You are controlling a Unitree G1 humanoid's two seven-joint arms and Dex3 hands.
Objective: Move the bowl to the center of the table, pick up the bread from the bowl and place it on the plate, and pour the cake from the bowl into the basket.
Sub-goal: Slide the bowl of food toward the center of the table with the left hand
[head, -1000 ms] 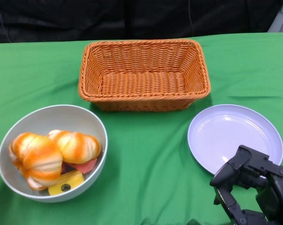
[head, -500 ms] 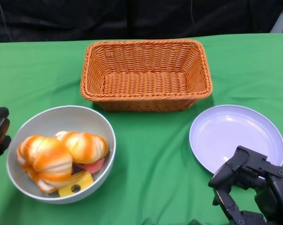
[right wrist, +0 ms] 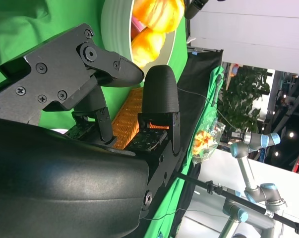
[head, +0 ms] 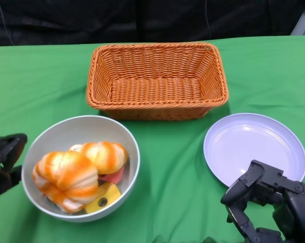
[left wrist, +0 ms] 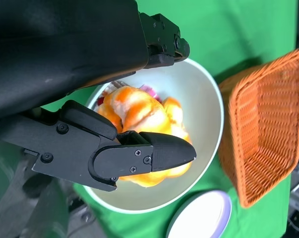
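Observation:
A grey bowl (head: 81, 120) sits at the front left of the green table. It holds two orange-and-white bread rolls (head: 66, 174), a pink cake piece (head: 112, 177) and a yellow piece (head: 102, 198). My left hand (head: 3, 162) is at the bowl's left rim with its fingers apart; whether it touches the rim I cannot tell. The left wrist view shows the fingers (left wrist: 154, 153) spread over the bowl (left wrist: 204, 99) and bread (left wrist: 139, 109). The right hand (head: 268, 202) hangs empty, fingers nearly together, just in front of the lilac plate (head: 253, 144).
An empty wicker basket (head: 155, 46) stands at the back centre. Bare green cloth lies between bowl and plate. The right wrist view shows the bowl (right wrist: 112, 20) past the right hand's fingers (right wrist: 159, 94).
The bowl has slid right, toward the middle of the table, with the left hand following in from the left edge. The right hand has barely shifted.

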